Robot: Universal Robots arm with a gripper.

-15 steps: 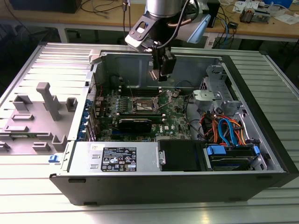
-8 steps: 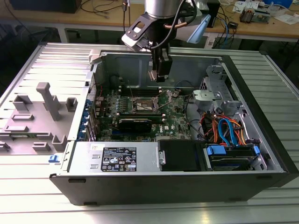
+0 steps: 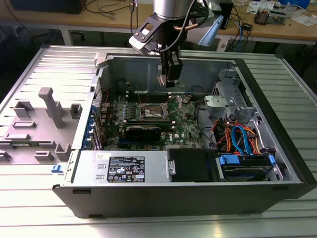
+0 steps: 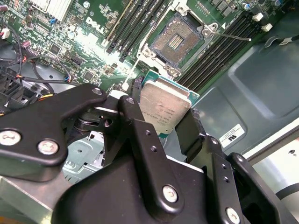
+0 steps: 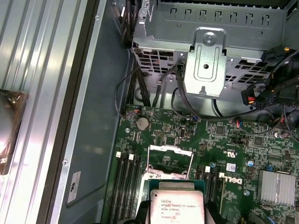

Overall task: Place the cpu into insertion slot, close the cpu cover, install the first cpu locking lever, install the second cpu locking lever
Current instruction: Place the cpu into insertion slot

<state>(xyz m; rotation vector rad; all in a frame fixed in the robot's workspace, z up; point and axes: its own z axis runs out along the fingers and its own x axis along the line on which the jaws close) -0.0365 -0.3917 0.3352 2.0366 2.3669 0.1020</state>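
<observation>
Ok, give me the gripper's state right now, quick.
Gripper: shut on the chip, which is not yet in the socket.

cpu (image 5: pixel 177 205) | first wrist view: cut off by picture edge | second wrist view: part behind jaws

A ribbed metal table (image 3: pixel 158 225) carries an open computer case (image 3: pixel 173 198) lying on its side. Just beside the case, on the exterior view's left, sits a grey plastic fixture (image 3: pixel 47 119).
</observation>
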